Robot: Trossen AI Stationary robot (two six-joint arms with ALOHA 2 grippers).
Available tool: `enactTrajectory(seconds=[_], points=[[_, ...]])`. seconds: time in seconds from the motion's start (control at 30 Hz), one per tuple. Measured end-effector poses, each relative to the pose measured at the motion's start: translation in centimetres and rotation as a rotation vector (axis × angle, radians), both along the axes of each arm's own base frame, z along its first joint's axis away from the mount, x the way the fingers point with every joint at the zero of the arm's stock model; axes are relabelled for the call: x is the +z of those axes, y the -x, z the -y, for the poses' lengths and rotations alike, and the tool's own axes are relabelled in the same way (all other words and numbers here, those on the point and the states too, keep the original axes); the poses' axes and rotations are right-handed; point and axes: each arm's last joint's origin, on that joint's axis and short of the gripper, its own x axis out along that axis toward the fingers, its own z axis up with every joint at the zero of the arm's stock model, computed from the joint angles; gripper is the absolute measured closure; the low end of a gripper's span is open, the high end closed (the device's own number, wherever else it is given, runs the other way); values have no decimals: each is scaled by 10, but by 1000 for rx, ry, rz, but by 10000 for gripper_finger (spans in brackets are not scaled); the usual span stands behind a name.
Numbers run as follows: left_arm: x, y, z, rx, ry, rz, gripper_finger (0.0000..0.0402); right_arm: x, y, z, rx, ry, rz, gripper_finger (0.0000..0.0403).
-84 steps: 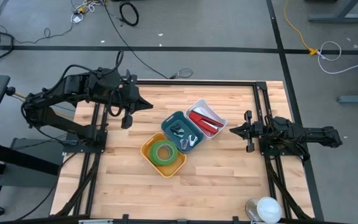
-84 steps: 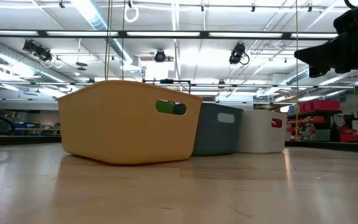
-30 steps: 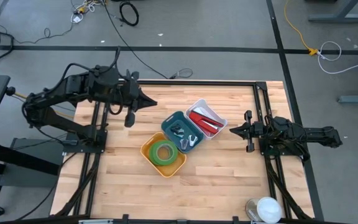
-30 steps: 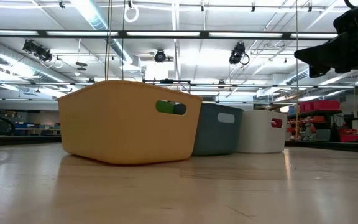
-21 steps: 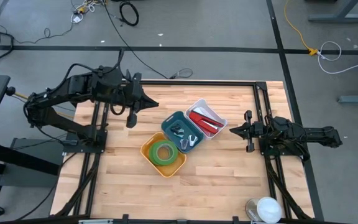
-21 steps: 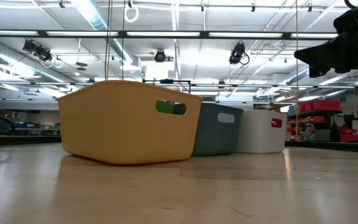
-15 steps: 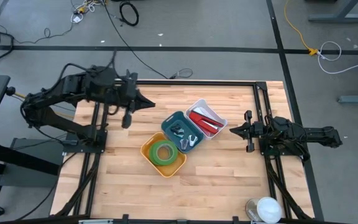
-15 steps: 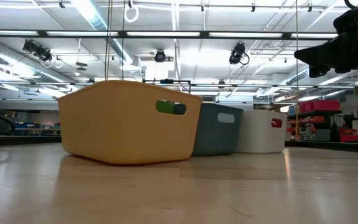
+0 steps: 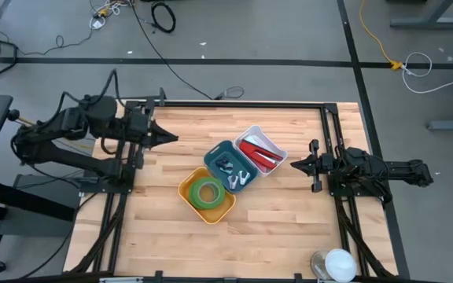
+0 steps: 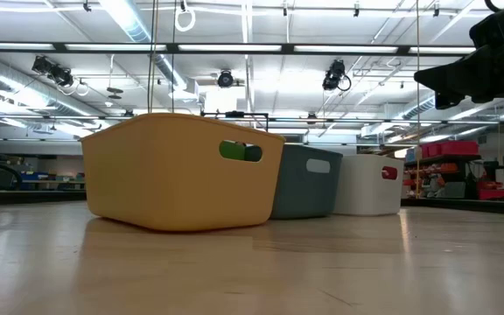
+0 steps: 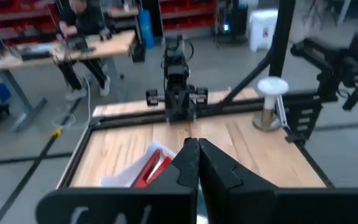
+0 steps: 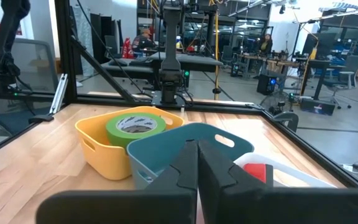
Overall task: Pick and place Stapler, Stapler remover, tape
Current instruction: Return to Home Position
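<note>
Three small bins stand together mid-table. The yellow bin (image 9: 188, 183) holds a green tape roll (image 9: 208, 191). In the blue-grey bin (image 9: 218, 153) lie small metal staple removers (image 9: 228, 166). A red stapler (image 9: 259, 153) rests in the white bin (image 9: 252, 132). My left gripper (image 9: 171, 138) is shut with nothing in it, at the table's far left, well clear of the bins. My right gripper (image 9: 293, 164) is shut and holds nothing, at the table's right, pointing level at the bins. From the right wrist I see the tape (image 12: 135, 124) and stapler (image 12: 257, 172).
Black frame rails (image 9: 246, 103) run along the far edge and both sides of the table. A white-topped object (image 9: 334, 263) stands at the near right corner. Bare wood (image 9: 274, 228) lies in front of the bins.
My left gripper has drawn back from the bins toward the table's left edge, rising a little as the arm folds, and has stayed shut. The bins and their contents have not moved.
</note>
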Motion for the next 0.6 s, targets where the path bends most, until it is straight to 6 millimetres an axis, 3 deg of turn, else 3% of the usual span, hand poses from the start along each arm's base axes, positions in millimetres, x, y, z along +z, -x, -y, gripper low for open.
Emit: enactTrajectory(seconds=[0.6], points=[[-112, 28, 2, -57, 18, 368, 392, 0, 0, 0, 1, 0, 0, 401]])
